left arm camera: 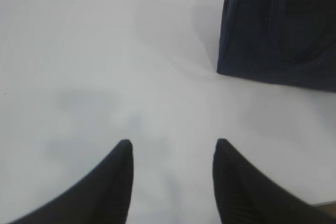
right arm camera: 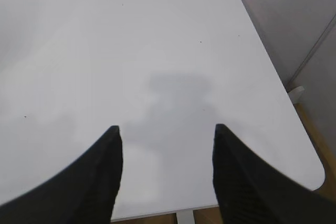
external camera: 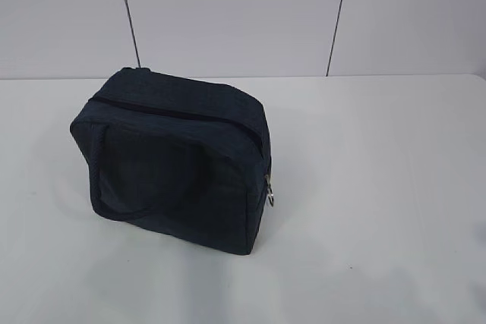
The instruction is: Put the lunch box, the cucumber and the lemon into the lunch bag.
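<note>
On smooth white table (external camera: 395, 187), boxy dark navy fabric lunch bag (external camera: 175, 165).

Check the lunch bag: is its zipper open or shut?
Shut. On the lunch bag the zipper line runs closed along the top edge, with the ring pull hanging at the right corner.
</note>
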